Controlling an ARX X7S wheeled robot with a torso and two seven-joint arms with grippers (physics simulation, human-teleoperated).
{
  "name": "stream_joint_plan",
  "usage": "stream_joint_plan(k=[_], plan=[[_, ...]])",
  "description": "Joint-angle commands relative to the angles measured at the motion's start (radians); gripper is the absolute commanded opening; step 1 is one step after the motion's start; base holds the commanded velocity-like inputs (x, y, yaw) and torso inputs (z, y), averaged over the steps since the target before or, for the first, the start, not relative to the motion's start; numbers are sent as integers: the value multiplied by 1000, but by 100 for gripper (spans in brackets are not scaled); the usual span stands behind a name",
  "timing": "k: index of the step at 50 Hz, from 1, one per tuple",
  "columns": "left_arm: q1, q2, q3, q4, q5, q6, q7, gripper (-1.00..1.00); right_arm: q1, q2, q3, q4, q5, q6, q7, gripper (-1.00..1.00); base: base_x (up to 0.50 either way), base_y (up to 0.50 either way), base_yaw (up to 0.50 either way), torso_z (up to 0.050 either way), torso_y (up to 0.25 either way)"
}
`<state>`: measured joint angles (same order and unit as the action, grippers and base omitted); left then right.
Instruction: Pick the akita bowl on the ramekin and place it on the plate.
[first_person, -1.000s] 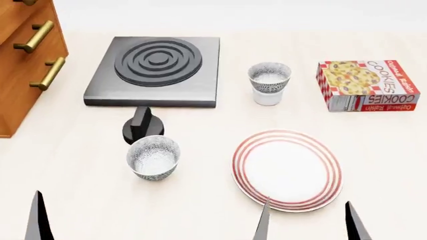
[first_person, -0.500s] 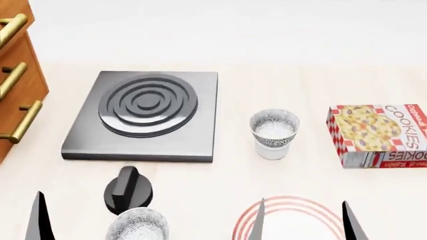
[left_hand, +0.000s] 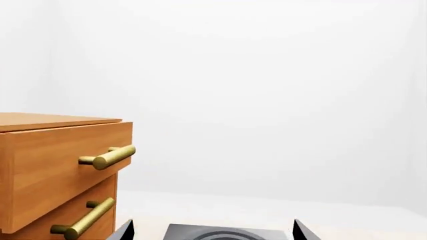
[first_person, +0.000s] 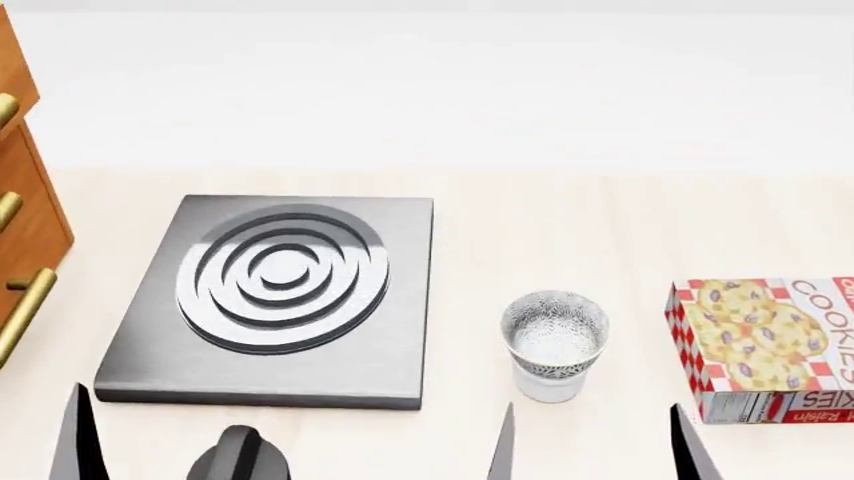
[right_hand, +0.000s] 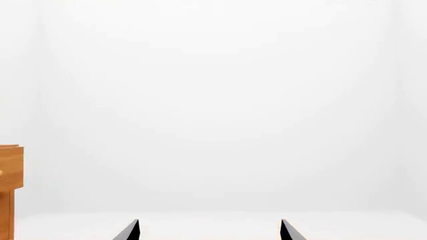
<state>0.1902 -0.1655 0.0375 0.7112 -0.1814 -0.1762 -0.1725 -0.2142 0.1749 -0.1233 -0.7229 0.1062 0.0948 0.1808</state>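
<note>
The only readable text is on the cookie box (first_person: 774, 345), lying flat just beyond and to the right of the right end effector (first_person: 597, 450): "COOKIES" in large red letters along its top, cut off at the edge; the smaller print on its side is too small to read

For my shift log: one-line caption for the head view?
Patterned bowl sits on a white cup between the burner and cookie box.

A simulated kitchen: a pale worktop (first_person: 534, 220) carries a grey hob (first_person: 274, 295) with ringed burner, its black knob (first_person: 238, 455), a cookie box (first_person: 774, 345), and wooden drawers (first_person: 20, 240) with brass handles, all against blank white walls.
</note>
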Motion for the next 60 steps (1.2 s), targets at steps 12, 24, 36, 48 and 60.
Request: stream_joint_plan(k=[12,24,36,48,60], plan=[[8,-12,14,-9,22,61,-23,100,-8,19,-15,22,14,-53,7,100,0,0,0,33,0],[10,-22,22,-26,43,87,-35,100,-8,28,-25,37,10,-60,15,100,0,0,0,0,-195],[19,-33,31,-28,45,96,-43,100,-5,37,-30,45,14,-65,23,100,0,0,0,0,-250],[8,-44,47,-30,55,51,-59,100,2,48,-31,10,24,-27,37,100,0,0,0,0,-189],[1,-48,60,-30,45,40,-63,100,-2,50,-38,45,20,-68,43,100,0,0,0,0,0]])
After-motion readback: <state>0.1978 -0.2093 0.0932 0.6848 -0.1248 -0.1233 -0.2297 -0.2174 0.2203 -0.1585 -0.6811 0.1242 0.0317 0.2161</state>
